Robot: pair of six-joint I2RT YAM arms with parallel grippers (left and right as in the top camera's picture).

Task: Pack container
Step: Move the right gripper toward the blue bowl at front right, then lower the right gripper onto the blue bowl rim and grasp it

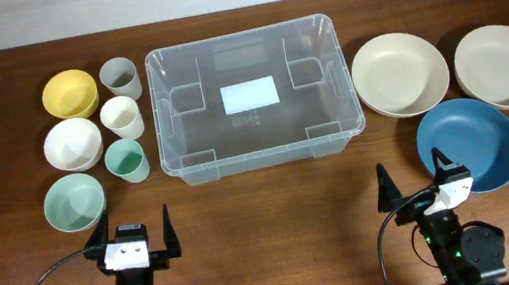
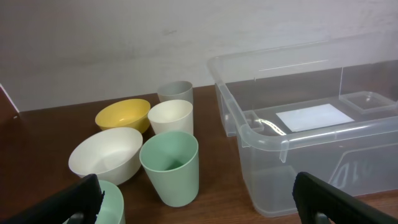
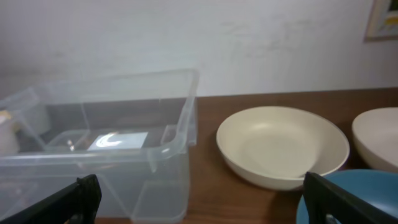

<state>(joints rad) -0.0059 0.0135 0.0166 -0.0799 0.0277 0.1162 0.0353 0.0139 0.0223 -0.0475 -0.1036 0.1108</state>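
Though near container (image 1: 267, 158) rim, left gripper (image 1: 135, 221) and right gripper (image 1: 411, 172) clear, agape.

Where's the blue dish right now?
From overhead, the blue dish sits on the right, just in front of the two cream dishes, right of the clear container.

Facing a pale, faintly scuffed wall (image 2: 112, 43) straight ahead of the left gripper (image 1: 133, 224) and right gripper (image 1: 411, 176). Standing over a dark wood-grain table (image 1: 267, 224) running beneath and forward of both. Catching a frame corner (image 3: 382, 18) high, ahead-right of the right gripper.
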